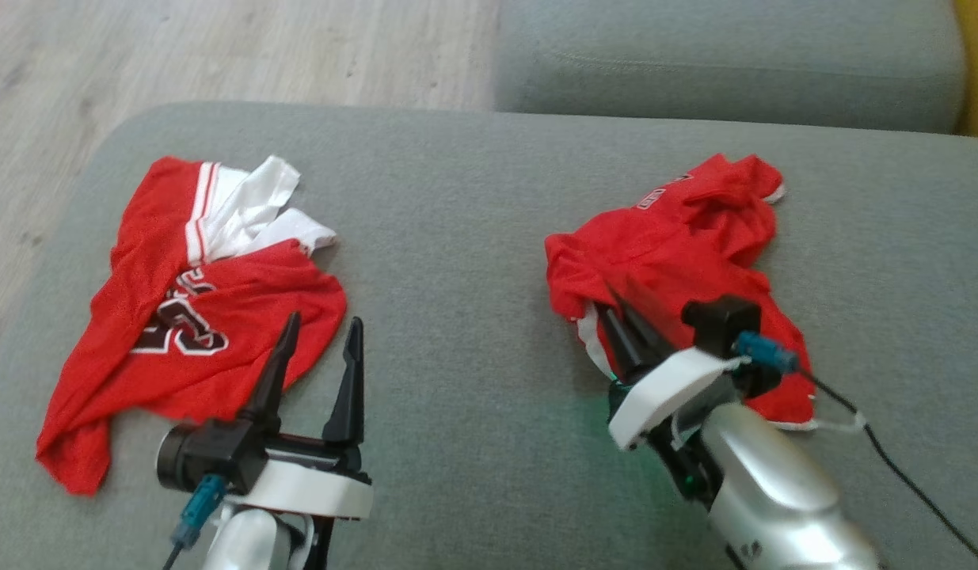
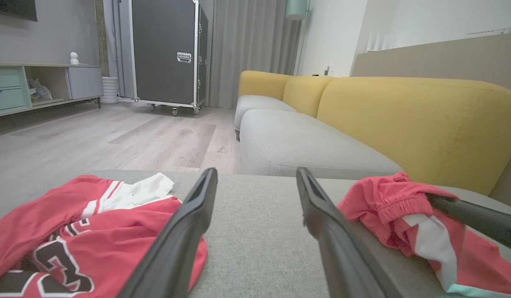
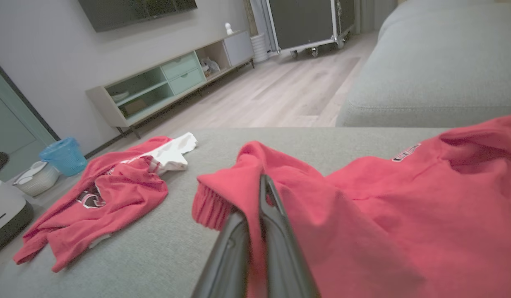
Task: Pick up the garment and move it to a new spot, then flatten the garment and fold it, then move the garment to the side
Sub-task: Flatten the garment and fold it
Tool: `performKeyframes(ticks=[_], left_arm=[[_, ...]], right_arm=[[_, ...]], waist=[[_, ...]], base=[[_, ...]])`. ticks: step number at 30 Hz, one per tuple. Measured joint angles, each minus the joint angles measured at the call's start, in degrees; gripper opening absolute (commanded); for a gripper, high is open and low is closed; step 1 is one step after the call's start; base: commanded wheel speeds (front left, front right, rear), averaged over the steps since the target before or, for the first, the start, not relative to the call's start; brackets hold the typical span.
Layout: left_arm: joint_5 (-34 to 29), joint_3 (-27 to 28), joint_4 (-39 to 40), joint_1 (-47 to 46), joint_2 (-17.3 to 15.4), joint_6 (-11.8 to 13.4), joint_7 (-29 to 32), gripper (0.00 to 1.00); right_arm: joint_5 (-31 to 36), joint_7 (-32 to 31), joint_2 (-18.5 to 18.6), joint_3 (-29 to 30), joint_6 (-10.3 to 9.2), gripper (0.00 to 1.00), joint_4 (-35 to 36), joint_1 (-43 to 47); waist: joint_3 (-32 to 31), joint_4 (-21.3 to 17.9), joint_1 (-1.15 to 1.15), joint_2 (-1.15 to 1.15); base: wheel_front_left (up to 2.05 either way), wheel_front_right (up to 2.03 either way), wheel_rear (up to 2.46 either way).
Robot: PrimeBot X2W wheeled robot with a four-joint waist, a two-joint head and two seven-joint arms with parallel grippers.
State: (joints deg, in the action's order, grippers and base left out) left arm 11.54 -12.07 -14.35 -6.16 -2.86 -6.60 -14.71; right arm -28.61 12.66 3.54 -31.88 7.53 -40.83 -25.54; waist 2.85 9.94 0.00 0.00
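Cloth over the tips of the right claw [image 3: 261, 194], pressed together on a gathered edge of the red garment [image 3: 363, 198]; rest of it crumpled just beyond and to that claw's right. Lettering on it too small to read. Underneath, a grey sofa cushion [image 1: 473, 237]; past it, wood floor [image 1: 219, 47] and a yellow backrest [image 2: 404, 120]. Left claw [image 1: 324, 324] spread wide, holding nothing, above the cushion. Just ahead and left of it, a red numbered jersey [image 1: 195, 317], rumpled, white lining showing.
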Motion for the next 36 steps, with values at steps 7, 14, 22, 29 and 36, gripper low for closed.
performKeyframes(ticks=[7,14,22,29,36], left_arm=[[0.0,-1.0,0.0,0.0,0.0,0.0,0.0,1.0],[0.3,-2.0,-0.3,-0.8,0.0,0.0,0.0,1.0],[0.3,-1.8,-0.4,-1.7,0.0,0.0,0.0,1.0],[0.3,-0.4,-0.4,-1.7,0.0,0.0,0.0,1.0],[0.1,1.0,0.2,-1.1,0.0,0.1,0.0,1.0]], right_arm=[[2.6,-0.3,0.0,2.8,0.0,0.0,-10.0,-5.5],[7.6,-0.3,0.0,1.9,0.0,1.0,-19.5,-9.7],[9.2,1.0,0.0,0.2,0.0,1.0,-19.5,-11.4],[5.3,1.5,0.0,0.6,0.0,1.0,-13.0,-9.9],[4.9,1.5,0.7,3.2,0.0,1.0,-6.2,-3.4]], waist=[[1.5,2.0,0.0,0.0],[3.1,3.0,0.01,0.0],[3.5,1.4,0.01,0.0],[2.1,-2.3,0.01,0.0],[0.5,-7.1,0.0,0.0]], base=[[0.0,0.0,0.0],[0.0,0.0,0.0],[0.0,0.0,0.0],[0.0,0.0,0.0],[0.0,0.0,0.0]])
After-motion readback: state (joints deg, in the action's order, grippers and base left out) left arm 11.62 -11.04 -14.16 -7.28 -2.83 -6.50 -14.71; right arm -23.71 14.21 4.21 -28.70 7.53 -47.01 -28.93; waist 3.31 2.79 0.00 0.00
